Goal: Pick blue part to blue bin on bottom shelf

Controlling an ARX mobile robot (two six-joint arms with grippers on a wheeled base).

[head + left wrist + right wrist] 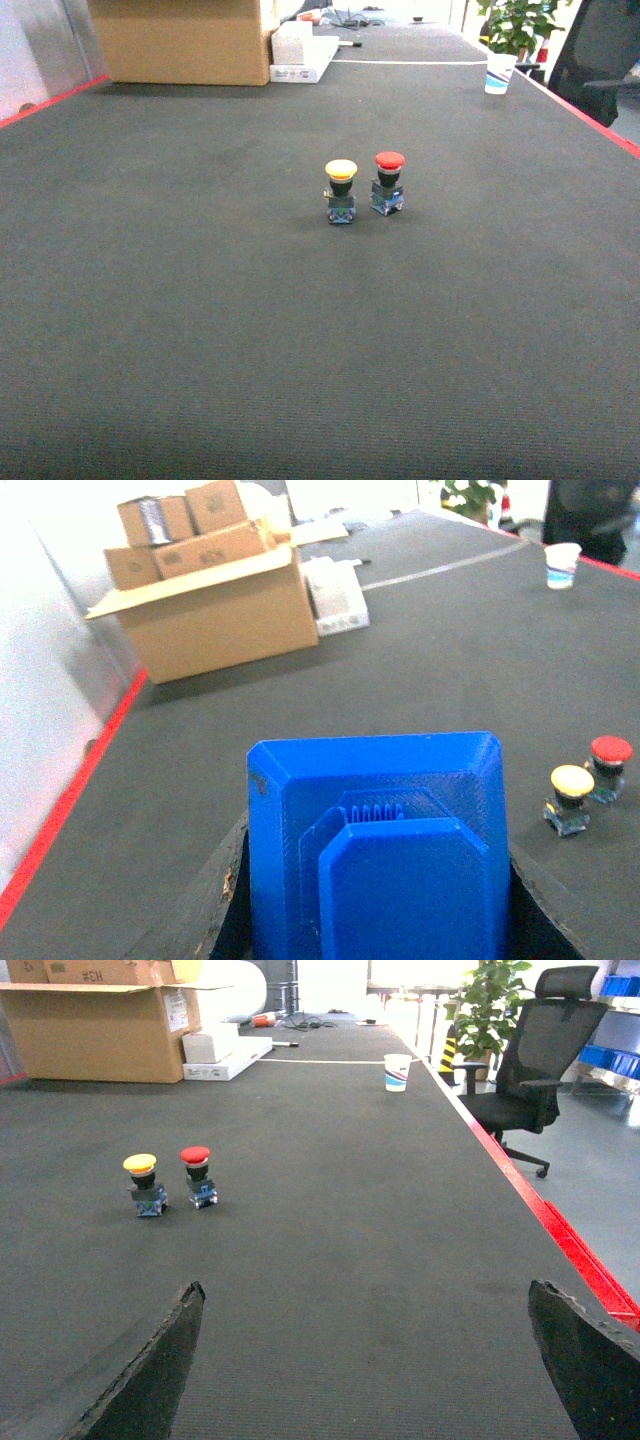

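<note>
While your left wrist camera looks down its own arm, the blue part [375, 845] fills the near foreground: the left end effector [375, 920] has it clamped between dark fingers [225, 900] that show at both lower edges of the part. The part is a chunky blue plastic piece with a chamfered top and a raised ribbed panel on its face, held above the dark table [400, 650]. You cannot see from that view how much of the part sits below the frame.

At your right wrist camera, the right end effector [365, 1360] stands wide open with nothing between its two dark fingers [150, 1370], which frame bare table surface.

Further out, near the middle of the table, two push-buttons stand upright just beside each other: a yellow-capped button [341, 190] on the left and a red-capped button [388, 182] on the right, apart but close.

At the far end you have an open cardboard box [215, 605] with smaller cartons on top, a flat white box [303, 55] beside it, and a paper cup [499, 72] near the table's red right edge. Beyond that edge stand a black office chair [525, 1060] and a potted plant [487, 1000]. Neither end effector shows in the head view.
</note>
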